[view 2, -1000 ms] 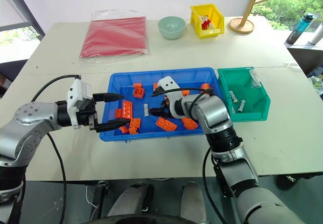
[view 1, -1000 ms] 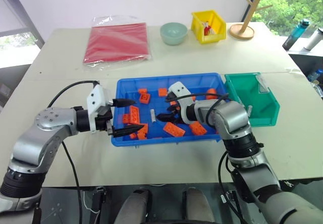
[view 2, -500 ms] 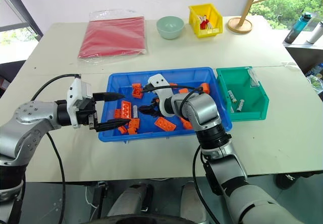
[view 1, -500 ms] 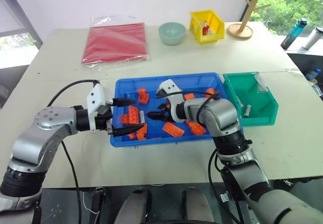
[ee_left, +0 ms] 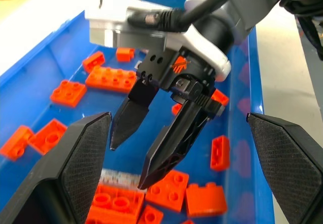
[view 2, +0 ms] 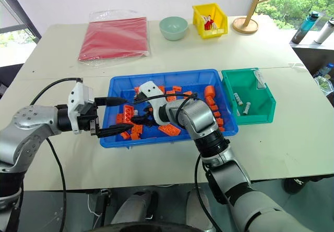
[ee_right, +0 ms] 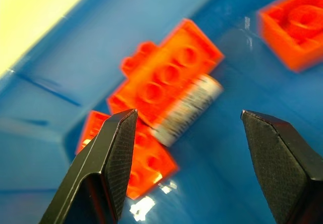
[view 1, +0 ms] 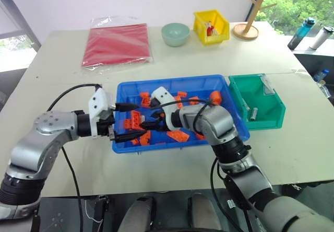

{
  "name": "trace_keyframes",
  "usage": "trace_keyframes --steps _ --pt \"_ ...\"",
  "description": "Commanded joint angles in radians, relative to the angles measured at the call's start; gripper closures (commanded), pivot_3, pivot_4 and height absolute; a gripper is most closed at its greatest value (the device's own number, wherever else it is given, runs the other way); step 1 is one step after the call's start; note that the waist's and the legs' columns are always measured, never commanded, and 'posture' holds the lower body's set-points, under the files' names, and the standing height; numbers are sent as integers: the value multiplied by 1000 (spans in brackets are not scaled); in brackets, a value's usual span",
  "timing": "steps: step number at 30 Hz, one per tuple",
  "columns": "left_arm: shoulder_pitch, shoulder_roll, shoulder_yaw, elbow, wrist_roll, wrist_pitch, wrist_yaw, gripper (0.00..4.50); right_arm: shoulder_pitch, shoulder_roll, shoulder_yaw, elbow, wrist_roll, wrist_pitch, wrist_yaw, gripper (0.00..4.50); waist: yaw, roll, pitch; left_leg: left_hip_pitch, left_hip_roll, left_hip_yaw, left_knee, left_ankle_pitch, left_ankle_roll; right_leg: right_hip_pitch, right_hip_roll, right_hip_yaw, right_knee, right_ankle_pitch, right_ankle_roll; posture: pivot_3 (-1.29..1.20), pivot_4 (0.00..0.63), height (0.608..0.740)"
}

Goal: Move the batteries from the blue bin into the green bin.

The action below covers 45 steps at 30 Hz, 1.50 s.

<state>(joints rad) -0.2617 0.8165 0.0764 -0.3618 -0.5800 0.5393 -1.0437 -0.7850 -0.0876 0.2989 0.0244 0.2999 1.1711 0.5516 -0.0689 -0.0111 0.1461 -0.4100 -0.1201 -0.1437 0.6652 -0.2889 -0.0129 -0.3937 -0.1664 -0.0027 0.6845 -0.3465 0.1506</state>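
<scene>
While my right gripper (ee_right: 184, 148) hung over the left part of the blue bin (view 2: 206, 76), its jaws stood apart and empty, with one battery (ee_right: 187, 109) lying between and below them. That battery lay flat on the bin floor, pressed along the side of a long orange brick (ee_right: 169, 75). Two more batteries (view 2: 241, 103) already lay in the green bin (view 2: 266, 97), just beside the blue one. My left gripper (view 2: 111, 116) waited at the blue bin's left rim, fingers spread, holding nothing. I judged the battery stiff, smooth and apt to roll, light enough for a plain pinch. Best hold seemed across its middle, one finger slipped between it and the brick; the brick might get nudged or lifted along.
</scene>
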Motion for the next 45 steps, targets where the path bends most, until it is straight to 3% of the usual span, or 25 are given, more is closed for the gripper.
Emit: trace_keyframes --steps 1,12,30,35,37,45 --pt "9 26 56 -23 -16 -9 -6 0 -17 23 26 29 5 -45 18 1145 -1 0 0 0 0 0 0 0 0 0 0 0 0 0 0 0 150 717" --pt "9 28 73 -46 -26 10 10 0 -31 18 85 247 -92 -244 31 1145 -1 0 -1 1 0 0 0 0 0 0 0 0 0 0 0 0 150 717" --pt "-40 15 41 -3 -9 -14 -1 0 4 -50 126 162 -124 -256 92 1145 -1 0 -1 1 0 0 0 0 0 1 0 0 0 0 0 0 150 717" --pt "-50 14 34 4 -7 -22 -3 0 8 -41 122 155 -137 -265 85 3222 -1 0 -1 1 0 0 0 0 0 1 0 0 0 0 0 0 150 717" --pt "-52 15 33 9 -5 -25 -6 0 10 -43 124 148 -139 -263 88 4243 0 0 -1 1 0 -1 0 0 0 1 0 0 0 0 0 0 150 717" --pt "-66 7 21 23 2 -32 -13 0 -16 -111 67 63 -118 -227 110 4389 1 0 -1 1 -1 -1 0 0 0 1 0 0 0 0 0 0 150 717"
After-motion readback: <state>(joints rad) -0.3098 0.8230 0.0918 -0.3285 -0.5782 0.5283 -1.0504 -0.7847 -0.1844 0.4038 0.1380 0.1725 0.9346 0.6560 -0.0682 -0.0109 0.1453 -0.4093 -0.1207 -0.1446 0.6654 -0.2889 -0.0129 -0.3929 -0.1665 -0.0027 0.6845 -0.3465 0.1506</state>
